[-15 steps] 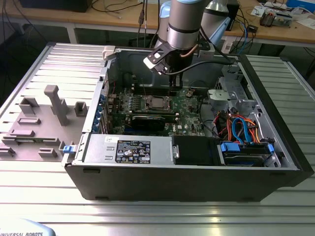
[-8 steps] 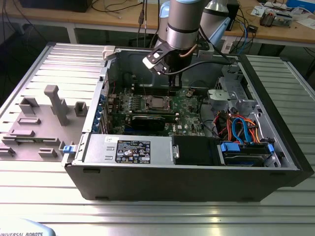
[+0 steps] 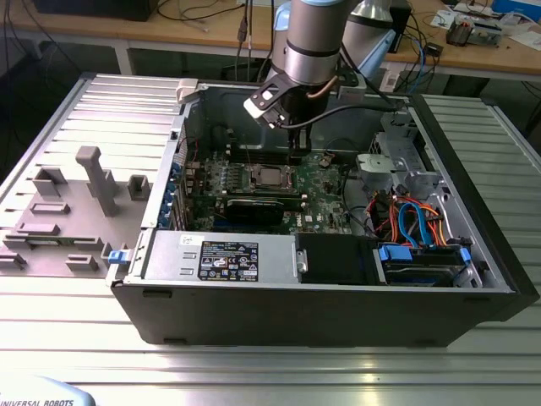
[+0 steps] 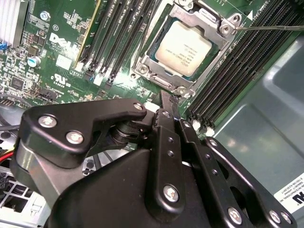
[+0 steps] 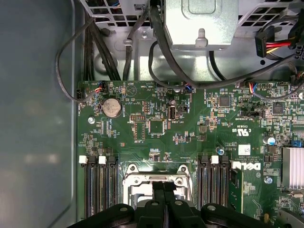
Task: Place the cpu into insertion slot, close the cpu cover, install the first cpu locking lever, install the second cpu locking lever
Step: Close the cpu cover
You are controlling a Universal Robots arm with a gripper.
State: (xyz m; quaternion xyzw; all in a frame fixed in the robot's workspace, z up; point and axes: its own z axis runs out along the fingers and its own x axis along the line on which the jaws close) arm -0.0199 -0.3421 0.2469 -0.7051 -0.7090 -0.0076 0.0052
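The cpu [image 4: 183,47], a dull silver square, lies in the insertion slot [image 4: 142,66] on the green motherboard. The cpu cover [image 4: 213,23], a silver frame, lies flat around its top. A thin locking lever [image 4: 266,27] runs out from one corner of the slot. My gripper [image 4: 168,97] is shut with nothing between its fingers, and its tip is at the slot's metal edge. In the first wrist view the gripper [image 5: 164,186] sits over the cover frame [image 5: 142,180]. In the exterior view the gripper [image 3: 294,152] hangs inside the open case, just behind the cpu [image 3: 270,176].
Black memory slots [image 4: 228,80] flank the socket on both sides. A black graphics card [image 3: 254,207] lies in front of it, and the power supply [image 3: 220,254] is at the case front. Cables and drive bays [image 3: 414,220] fill the exterior view's right. Case walls [image 3: 473,194] enclose the work.
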